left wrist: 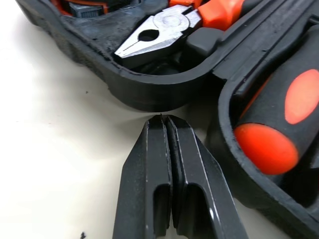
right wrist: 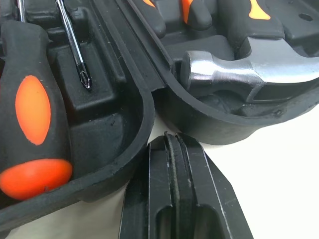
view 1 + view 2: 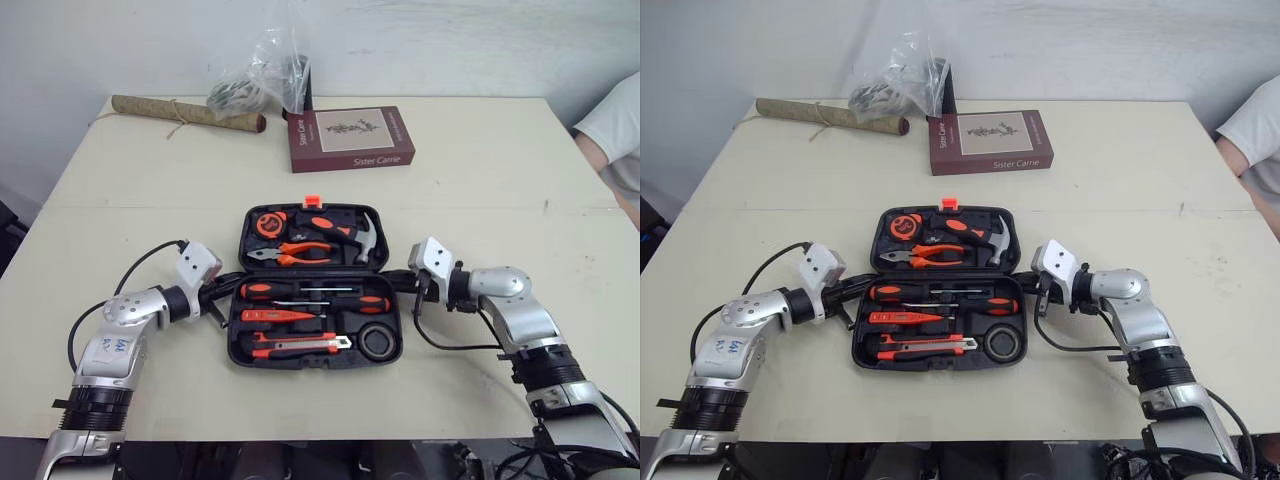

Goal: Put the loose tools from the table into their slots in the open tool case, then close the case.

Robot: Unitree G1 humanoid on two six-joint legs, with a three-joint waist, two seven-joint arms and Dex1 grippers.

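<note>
Case [image 3: 233,340] open flat on table [image 3: 480,180], 2 halves up, pliers [image 1: 159,32] and hammer [image 2: 239,74] slotted in far half. Left gripper [image 1: 163,122] pressed closed, empty, tips just beside case's left hinge notch. Right gripper [image 2: 172,142] closed too, empty, beside right hinge notch.

A cream table [image 3: 480,200] spreads across most of the scene, with a pale wall [image 3: 450,40] behind its far edge at 12 o'clock. Light is soft and even (shadows faint).

One case [image 3: 233,346], one book [image 3: 350,138], perhaps three screwdrivers [image 3: 266,290].
</note>
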